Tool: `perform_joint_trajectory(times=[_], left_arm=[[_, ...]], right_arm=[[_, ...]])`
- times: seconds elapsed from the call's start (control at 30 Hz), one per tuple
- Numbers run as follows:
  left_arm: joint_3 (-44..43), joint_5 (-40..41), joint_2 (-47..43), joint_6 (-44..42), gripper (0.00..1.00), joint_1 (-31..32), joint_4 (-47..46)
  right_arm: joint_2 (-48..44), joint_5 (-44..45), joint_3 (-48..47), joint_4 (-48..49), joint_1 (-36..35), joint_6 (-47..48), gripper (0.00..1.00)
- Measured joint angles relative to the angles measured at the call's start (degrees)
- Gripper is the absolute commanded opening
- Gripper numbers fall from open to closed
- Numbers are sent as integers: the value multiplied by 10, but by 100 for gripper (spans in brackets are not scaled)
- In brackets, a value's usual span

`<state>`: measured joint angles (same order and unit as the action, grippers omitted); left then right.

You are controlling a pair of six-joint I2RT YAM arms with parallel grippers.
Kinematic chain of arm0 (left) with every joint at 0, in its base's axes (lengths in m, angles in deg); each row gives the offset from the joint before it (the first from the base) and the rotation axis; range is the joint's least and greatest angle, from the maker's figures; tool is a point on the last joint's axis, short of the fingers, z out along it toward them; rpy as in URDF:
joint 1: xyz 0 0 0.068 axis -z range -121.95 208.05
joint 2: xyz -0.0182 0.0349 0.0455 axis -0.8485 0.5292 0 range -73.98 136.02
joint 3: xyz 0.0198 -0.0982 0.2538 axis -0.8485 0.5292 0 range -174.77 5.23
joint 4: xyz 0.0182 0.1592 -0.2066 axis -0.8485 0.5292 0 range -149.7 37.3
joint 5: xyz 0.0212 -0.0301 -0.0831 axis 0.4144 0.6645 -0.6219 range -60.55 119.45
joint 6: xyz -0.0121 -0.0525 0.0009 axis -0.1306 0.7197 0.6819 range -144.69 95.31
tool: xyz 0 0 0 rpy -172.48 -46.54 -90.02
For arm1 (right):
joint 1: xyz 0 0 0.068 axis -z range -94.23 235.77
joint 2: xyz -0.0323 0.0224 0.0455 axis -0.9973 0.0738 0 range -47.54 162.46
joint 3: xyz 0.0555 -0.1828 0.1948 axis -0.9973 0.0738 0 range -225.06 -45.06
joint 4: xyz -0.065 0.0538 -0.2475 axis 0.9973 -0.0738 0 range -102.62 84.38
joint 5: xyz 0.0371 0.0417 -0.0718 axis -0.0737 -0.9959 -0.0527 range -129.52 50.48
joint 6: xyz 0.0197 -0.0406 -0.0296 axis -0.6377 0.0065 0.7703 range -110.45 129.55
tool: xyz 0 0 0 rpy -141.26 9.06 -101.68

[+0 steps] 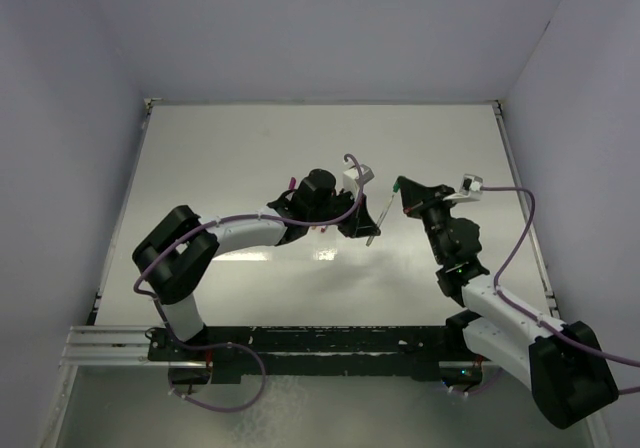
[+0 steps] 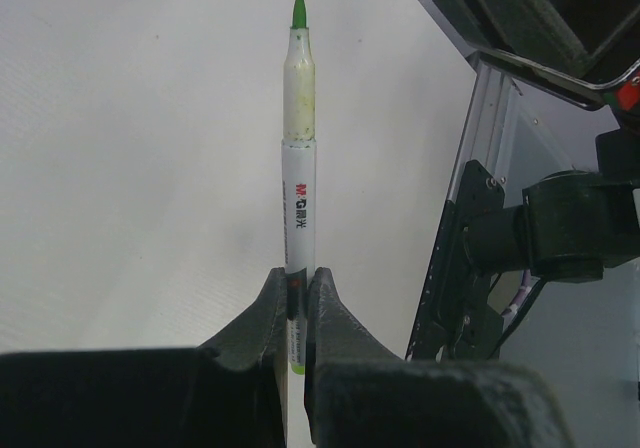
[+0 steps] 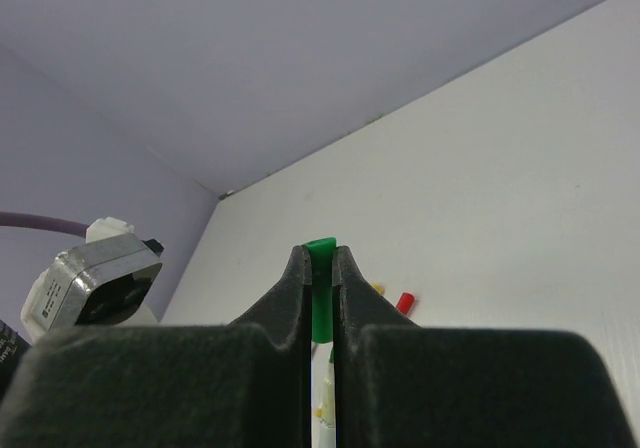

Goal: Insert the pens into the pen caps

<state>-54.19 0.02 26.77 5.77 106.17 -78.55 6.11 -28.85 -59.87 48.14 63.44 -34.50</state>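
A white table [image 1: 250,148] boxed in by pale lavender walls [image 1: 60,118] carries two black-and-white arms that meet above its middle. The left gripper [image 2: 298,283] is clamped on a pen [image 2: 299,148], its fingers [image 2: 270,313] pinching the lower barrel just under the printed label, so the stick stands straight out with its green tip leading. From the top camera the same pen [image 1: 380,218] hangs slanted in the air between the two arms, clear of the table, with the left gripper [image 1: 358,226] at its lower end.

The right gripper [image 3: 320,258] is closed tight on a green cap [image 3: 321,293], which pokes out just past the fingertips. From above, that cap [image 1: 397,182] sits at the nose of the right gripper [image 1: 402,186], just beside the pen's upper end. The left wrist view shows the green tip near a sliver of green at the top edge, the two apart. Whether the cap's mouth faces the tip cannot be told.

Beyond the right gripper, a red cap [image 3: 405,301] and a yellow cap [image 3: 377,288] lie near each other on the table.
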Motion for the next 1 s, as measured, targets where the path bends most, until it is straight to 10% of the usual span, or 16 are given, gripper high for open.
perform_joint_trajectory(times=[1.0], left_arm=[[0,2,0,0,0,0,-2]], right_arm=[[-1,-12,9,6,0,0,0]])
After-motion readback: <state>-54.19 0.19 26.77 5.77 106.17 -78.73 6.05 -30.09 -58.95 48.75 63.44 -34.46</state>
